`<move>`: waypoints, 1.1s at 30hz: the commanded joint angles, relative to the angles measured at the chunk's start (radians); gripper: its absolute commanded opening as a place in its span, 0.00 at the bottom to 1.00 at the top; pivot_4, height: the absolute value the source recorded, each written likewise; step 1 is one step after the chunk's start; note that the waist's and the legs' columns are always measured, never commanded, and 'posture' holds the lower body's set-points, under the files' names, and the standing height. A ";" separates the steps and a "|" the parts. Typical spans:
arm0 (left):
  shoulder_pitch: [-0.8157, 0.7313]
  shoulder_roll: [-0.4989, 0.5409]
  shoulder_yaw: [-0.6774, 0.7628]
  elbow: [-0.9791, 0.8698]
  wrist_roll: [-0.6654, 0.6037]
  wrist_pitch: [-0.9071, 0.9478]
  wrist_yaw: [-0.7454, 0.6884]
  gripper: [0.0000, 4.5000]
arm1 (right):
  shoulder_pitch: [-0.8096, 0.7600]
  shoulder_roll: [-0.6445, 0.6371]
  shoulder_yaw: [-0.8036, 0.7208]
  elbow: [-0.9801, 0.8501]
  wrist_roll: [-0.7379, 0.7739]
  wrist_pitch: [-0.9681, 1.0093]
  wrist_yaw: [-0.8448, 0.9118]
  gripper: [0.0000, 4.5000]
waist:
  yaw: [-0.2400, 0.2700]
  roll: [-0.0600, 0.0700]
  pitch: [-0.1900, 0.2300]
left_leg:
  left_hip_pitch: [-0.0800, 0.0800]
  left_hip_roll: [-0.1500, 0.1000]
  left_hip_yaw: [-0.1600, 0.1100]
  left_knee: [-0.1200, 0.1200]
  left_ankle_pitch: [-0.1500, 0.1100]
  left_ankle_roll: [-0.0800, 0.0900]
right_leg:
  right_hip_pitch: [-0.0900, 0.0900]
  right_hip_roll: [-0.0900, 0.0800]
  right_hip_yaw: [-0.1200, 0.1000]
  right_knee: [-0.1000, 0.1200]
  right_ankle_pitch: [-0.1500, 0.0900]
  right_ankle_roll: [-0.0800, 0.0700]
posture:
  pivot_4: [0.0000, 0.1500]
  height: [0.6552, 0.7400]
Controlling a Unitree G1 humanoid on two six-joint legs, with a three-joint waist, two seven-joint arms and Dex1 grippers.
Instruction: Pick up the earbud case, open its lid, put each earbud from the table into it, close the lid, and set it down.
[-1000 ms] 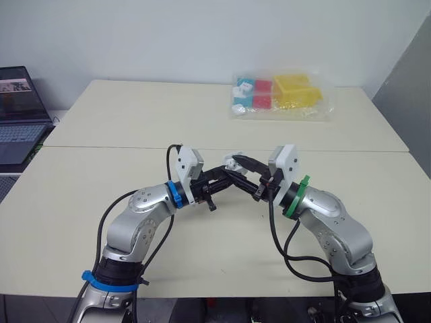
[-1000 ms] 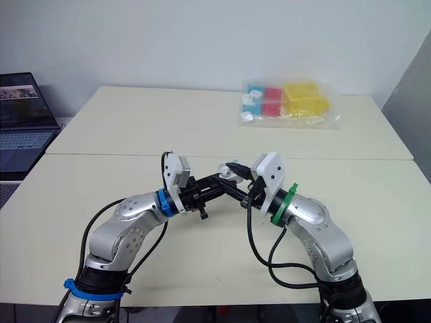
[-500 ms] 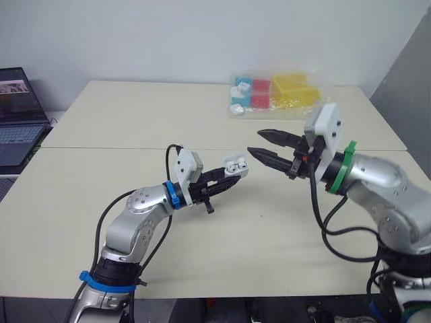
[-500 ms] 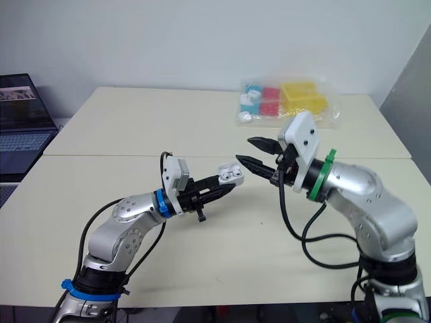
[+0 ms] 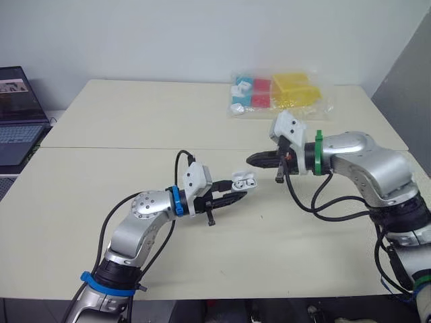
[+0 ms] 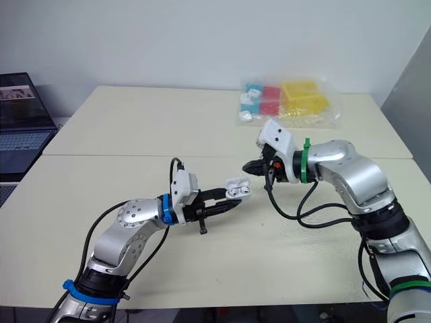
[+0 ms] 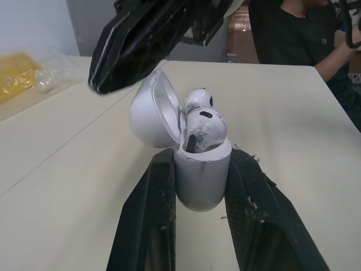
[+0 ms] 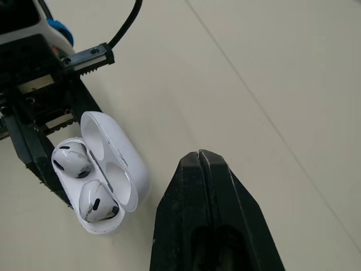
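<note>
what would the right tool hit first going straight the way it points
Probably the bare table: the shut right tool points just past the earbud case lid, though depth is unclear.

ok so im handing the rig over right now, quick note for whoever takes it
Left pincer: shut on the case, clamping its lower body from both sides.
Right pincer: shut, empty, tip close to the lid.
Case: lid open and tipped back, both earbuds seated inside.
Done: case picked up, lid opened, both earbuds in.
Left: close the lid, probably with the right pincer since it is next to it, then set the case down on the table.
</note>
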 commanded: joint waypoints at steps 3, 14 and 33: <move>-0.004 0.001 0.001 -0.039 0.003 -0.022 -0.002 0.18 | -0.053 -0.001 0.004 -0.034 0.048 0.076 0.110 0.00 | 0.000 0.000 0.000 | 0.000 0.000 0.000 0.000 0.000 0.000 | 0.000 0.000 0.000 0.000 0.000 0.000 | 1.00 1.00; -0.020 -0.018 0.018 -0.036 -0.014 0.008 0.024 0.18 | -0.022 -0.047 0.020 -0.085 0.038 0.104 0.161 0.00 | 0.001 0.000 0.000 | 0.000 0.000 0.000 0.000 0.000 0.000 | 0.000 0.000 -0.001 0.000 0.000 0.000 | 1.00 1.00; -0.081 -0.063 0.114 -0.023 -0.271 0.527 0.178 0.18 | 0.207 -0.170 -0.105 -0.146 -0.199 -0.292 0.073 0.00 | 0.006 0.000 0.000 | -0.001 -0.001 -0.002 0.000 0.000 0.000 | 0.001 -0.001 -0.002 -0.001 0.000 0.001 | 1.00 1.00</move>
